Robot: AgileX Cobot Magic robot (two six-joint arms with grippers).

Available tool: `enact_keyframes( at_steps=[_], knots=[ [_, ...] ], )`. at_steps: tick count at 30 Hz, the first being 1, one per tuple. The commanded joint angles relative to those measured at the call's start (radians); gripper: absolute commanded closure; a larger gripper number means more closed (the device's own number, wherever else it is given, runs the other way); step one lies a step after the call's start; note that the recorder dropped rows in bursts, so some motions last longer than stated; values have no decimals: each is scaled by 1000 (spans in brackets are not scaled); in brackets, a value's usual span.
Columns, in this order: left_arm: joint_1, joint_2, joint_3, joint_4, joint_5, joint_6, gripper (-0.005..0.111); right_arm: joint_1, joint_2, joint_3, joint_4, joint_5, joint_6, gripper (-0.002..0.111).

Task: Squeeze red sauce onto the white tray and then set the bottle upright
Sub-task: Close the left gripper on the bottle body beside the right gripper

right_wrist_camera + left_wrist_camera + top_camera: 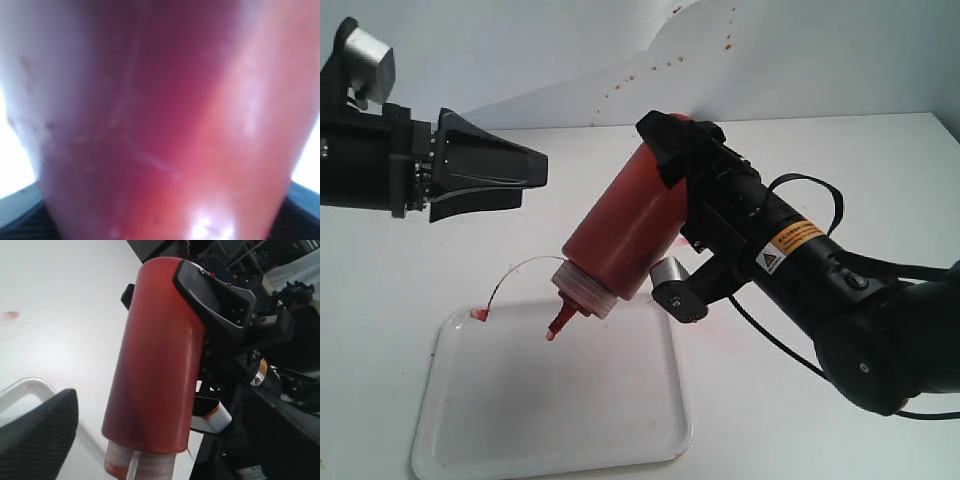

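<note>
Right claw (662, 215): clamped around the bottle (620, 235), which tilts nozzle-down just past its fingers, above the white tray (520, 430). Left claw (540, 168): open, empty, near the bottle, not touching.

The bottle (620, 225), a translucent cylinder filled deep red with the red sauce (200, 150), hangs tilted above the white tray (550, 410), base up toward 1 o'clock and red-stained nozzle (560, 322) aimed down toward 7 o'clock, clamped near its base in the right gripper (670, 225). A thin tether (515, 270) arcs from its whitish cap to a small red tip cap (478, 315) at the tray's 10 o'clock corner. The tray lies flat, rounded-cornered and low-rimmed
</note>
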Motion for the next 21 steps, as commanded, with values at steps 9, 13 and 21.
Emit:
enact_keyframes(
  at_steps=[9, 13, 21],
  knots=[
    [-122, 198, -110, -10, 58, 45, 24, 2, -16, -11, -29, -42, -11, 108],
    [-145, 202, -118, -3, 38, 57, 24, 2, -16, -11, -29, -42, -11, 108],
    [-185, 202, -118, 53, -23, 64, 24, 2, -16, -11, -30, -38, -11, 108]
  ],
)
